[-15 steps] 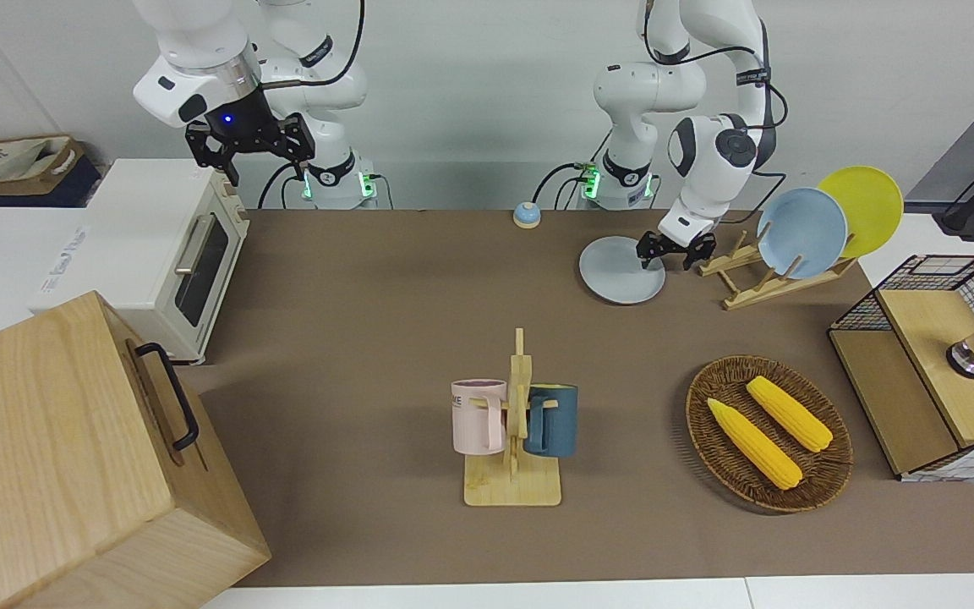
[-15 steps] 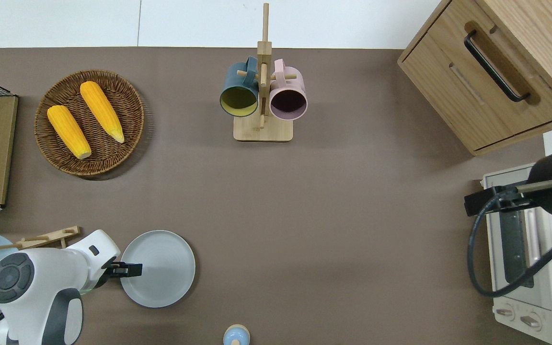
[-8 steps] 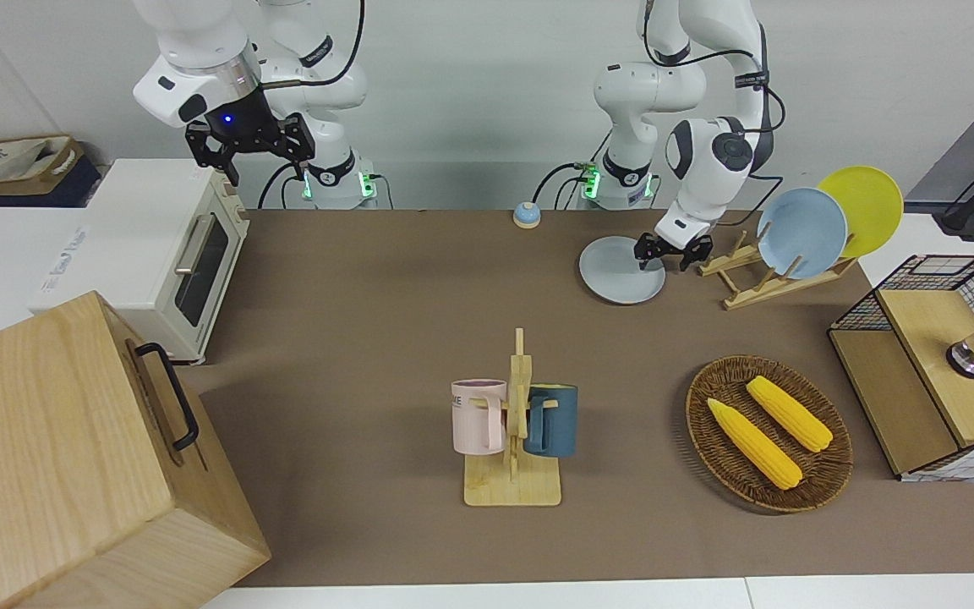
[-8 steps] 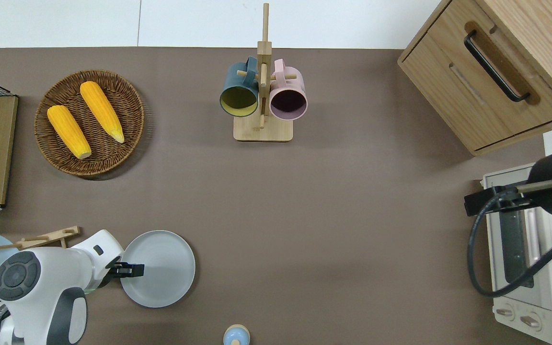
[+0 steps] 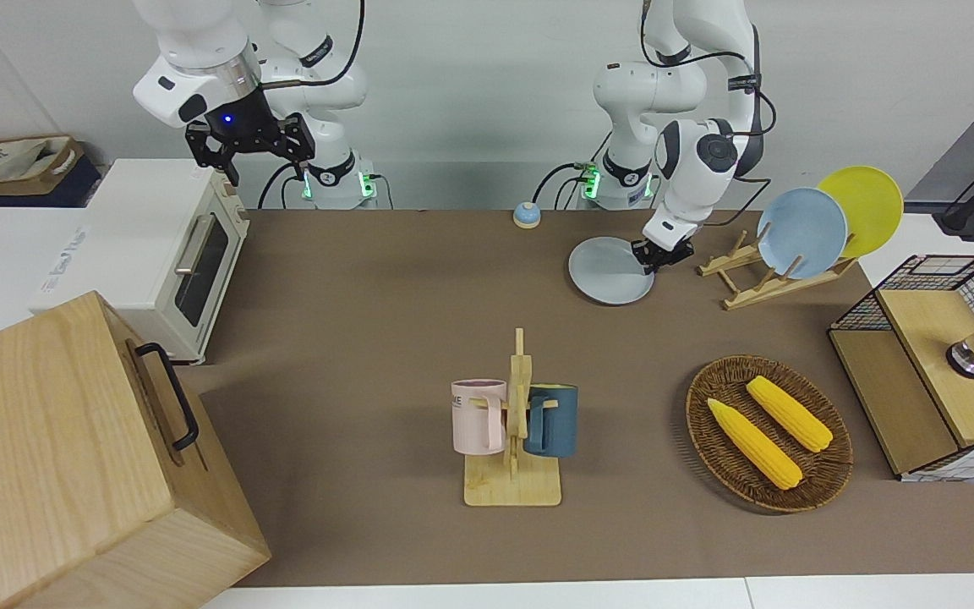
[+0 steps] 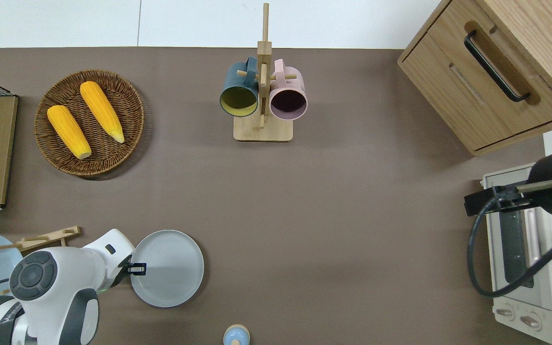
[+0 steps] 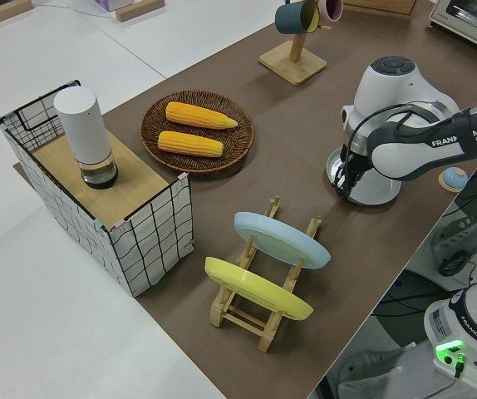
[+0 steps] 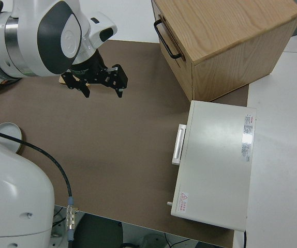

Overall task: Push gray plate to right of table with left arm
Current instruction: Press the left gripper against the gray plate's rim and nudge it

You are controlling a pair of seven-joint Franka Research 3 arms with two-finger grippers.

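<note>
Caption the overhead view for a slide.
Left gripper presses the round pale gray plate's rim on the matte brown table; right arm parked.

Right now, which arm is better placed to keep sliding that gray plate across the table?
The left gripper: it is down at the gray plate's rim. The right arm is parked.

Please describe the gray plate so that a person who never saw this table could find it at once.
Look at the left arm's end of the table, near the robots. Beside the wooden rack holding a blue plate and a yellow plate, the gray plate lies flat, the only one not standing in the rack.
</note>
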